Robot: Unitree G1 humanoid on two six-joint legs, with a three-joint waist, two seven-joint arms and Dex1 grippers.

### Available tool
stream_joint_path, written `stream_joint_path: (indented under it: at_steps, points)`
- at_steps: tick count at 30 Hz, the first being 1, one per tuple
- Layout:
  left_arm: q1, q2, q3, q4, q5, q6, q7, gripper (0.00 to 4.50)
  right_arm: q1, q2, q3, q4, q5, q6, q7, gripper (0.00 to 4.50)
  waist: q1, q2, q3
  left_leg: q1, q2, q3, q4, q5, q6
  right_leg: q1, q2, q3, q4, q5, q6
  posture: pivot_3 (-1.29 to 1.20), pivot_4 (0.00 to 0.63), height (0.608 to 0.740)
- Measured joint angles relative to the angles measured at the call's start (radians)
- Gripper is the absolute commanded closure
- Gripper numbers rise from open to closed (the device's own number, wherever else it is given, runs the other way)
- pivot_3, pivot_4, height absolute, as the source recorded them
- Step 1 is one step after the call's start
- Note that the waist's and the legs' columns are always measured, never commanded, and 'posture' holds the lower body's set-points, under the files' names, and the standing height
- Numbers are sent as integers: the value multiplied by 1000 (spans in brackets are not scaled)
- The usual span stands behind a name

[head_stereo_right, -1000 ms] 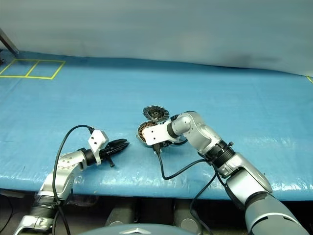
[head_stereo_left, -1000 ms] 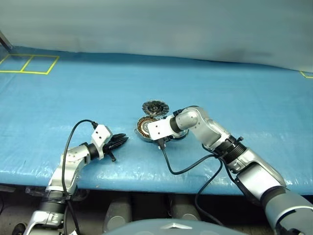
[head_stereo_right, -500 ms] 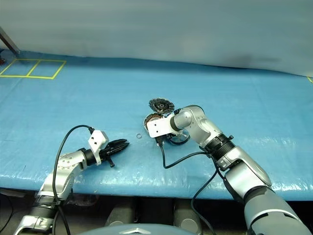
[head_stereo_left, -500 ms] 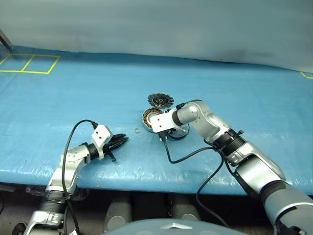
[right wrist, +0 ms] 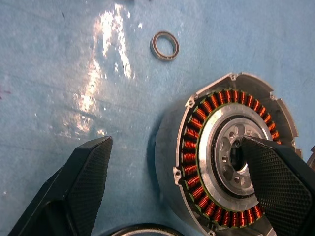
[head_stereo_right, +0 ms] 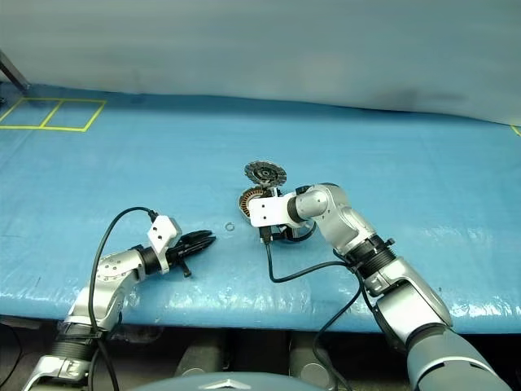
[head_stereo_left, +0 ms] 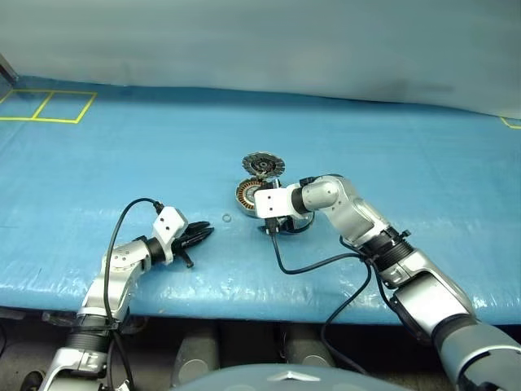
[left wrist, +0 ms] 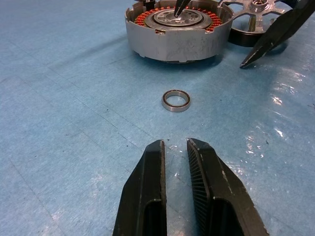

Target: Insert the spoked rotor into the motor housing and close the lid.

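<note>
Right gripper [right wrist: 177, 187] straddling the motor housing [right wrist: 231, 172]

Its fingers are spreading wide, one over the hub; spoked rotor [left wrist: 253, 14] and lid [head_stereo_left: 263, 165] are lying beside the housing, uninserted. Left gripper [left wrist: 176, 162] is idling nearly closed, empty.

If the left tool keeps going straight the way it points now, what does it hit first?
Most likely the small washer ring, lying on the blue mat straight ahead of the left tool. If it passes above the ring, the motor housing comes next; height is hard to judge.
</note>
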Motion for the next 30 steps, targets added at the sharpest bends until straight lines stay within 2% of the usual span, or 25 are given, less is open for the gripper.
stream_joint_path:
  at_steps: [5, 11, 18, 26, 28, 30]
  points:
    - [-51, -12, -17, 45, -1, 0, -26, 3762, 74, 12, -103, -195, 116, 82, -11, 51, 1, 0, 0, 0, 0, 0, 0, 0, 0, 1, 0, 0, 0, 0, 0, 0, 150, 740]
    - [-150, -58, -41, 171, 0, -24, -60, 3762, 170, 32, -136, -319, 158, 175, -68, 51, 3, 0, 0, 0, 0, 0, 1, 0, 0, 1, 0, 0, -1, 0, 0, 0, 150, 740]
    - [-237, -77, -64, 289, 5, -46, -107, 3762, 215, 43, -135, -383, 176, 227, -122, 51, 0, 0, 0, 0, 0, -1, 1, 0, 0, 1, 1, 0, -1, 0, 0, 0, 150, 740]
    - [-280, -71, -75, 341, 40, -81, -134, 3762, 243, 35, -137, -415, 183, 247, -166, 51, 0, 0, 0, 0, 0, -1, 1, 0, 0, 2, 1, 0, -1, 0, 0, 0, 150, 740]
    - [-279, -71, -75, 341, 40, -82, -138, 3368, 244, 32, -137, -416, 185, 248, -170, 29, 0, 0, 0, 0, 0, -1, 1, 0, 0, 2, 1, 0, -1, 0, 0, 0, 150, 740]
    - [-272, -71, -75, 341, 41, -89, -135, 3368, 244, 30, -137, -416, 187, 248, -171, 29, 0, 0, 0, 0, 0, -1, 1, 0, 0, 1, 1, 0, -1, 0, 0, 0, 150, 740]
